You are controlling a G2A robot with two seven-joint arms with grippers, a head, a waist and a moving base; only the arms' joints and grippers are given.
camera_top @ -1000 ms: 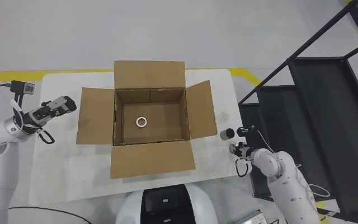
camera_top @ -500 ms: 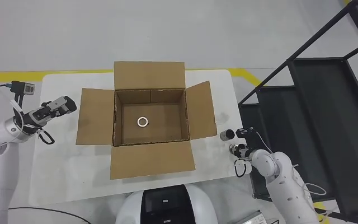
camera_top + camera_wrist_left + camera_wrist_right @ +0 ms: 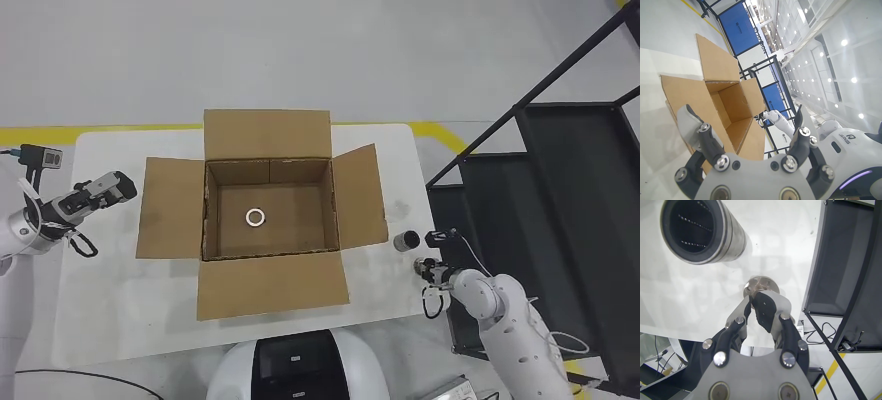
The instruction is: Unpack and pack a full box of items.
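Fingers [image 3: 764, 309] of the right gripper [image 3: 753, 297] have just closed at the edge of the small silver flanged metal disc [image 3: 769, 285], barely shifting on the white table [image 3: 677, 294], so its move looks unfinished.

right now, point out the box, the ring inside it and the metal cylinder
box [image 3: 270, 285], top view, flap nearest the robot
ring [image 3: 247, 216], top view, its rim
metal cylinder [image 3: 734, 241], right wrist view, its side

flanged part [image 3: 761, 283] half hidden, ring [image 3: 254, 216] indistinct
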